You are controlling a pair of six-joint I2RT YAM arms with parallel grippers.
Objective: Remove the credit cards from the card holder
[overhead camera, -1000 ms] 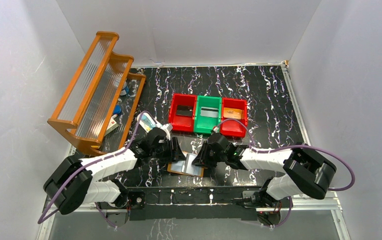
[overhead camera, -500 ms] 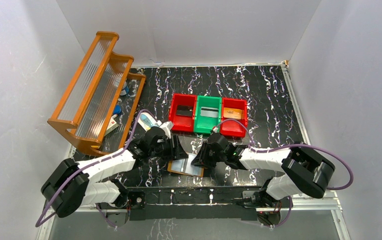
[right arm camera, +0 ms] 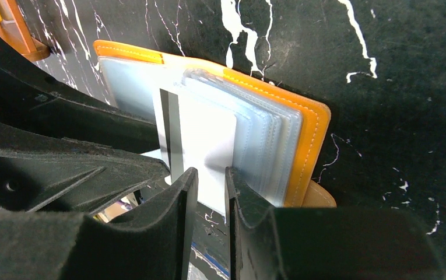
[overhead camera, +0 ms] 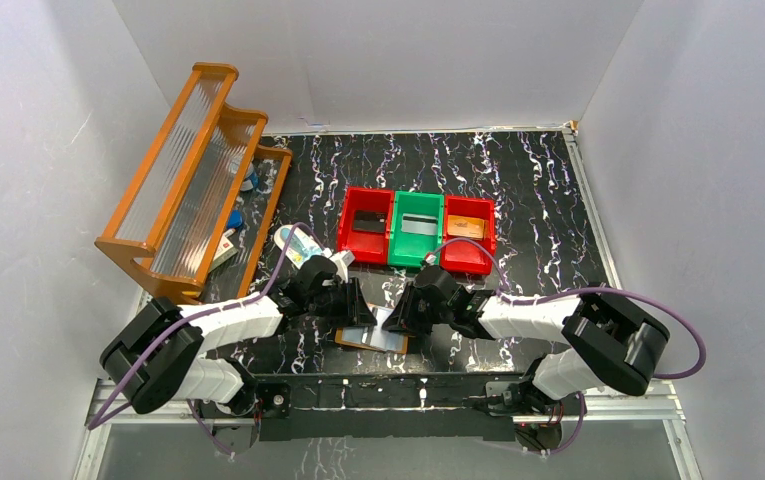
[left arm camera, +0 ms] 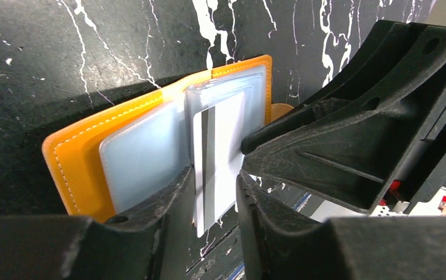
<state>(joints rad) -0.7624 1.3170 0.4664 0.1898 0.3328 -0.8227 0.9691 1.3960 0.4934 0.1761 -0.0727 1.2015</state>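
The orange card holder (overhead camera: 348, 339) lies open on the black table near the front edge, its clear sleeves fanned (right arm camera: 267, 134). A pale shiny credit card (left arm camera: 217, 146) with a dark stripe sticks out of a sleeve toward the near edge (right arm camera: 206, 134). My left gripper (left arm camera: 216, 175) stands low over the holder (left arm camera: 69, 169), its jaws a narrow gap apart on either side of the card's free end. My right gripper (right arm camera: 211, 172) faces it from the other side with its jaws equally narrow; one finger rests on the sleeve stack. Both grippers (overhead camera: 355, 305) (overhead camera: 399, 315) nearly touch.
Behind the grippers stand a red bin (overhead camera: 366, 238), a green bin (overhead camera: 416, 240) and another red bin (overhead camera: 468, 242), each holding a flat item. A wooden rack (overhead camera: 188, 180) fills the left. A pale blue-and-white oval item (overhead camera: 294, 241) lies beside it. The table's front rail (overhead camera: 388, 382) runs just below the holder.
My left arm has shifted slightly right, over the holder, and its jaws have narrowed around the card's end. The right arm and the holder have stayed put.
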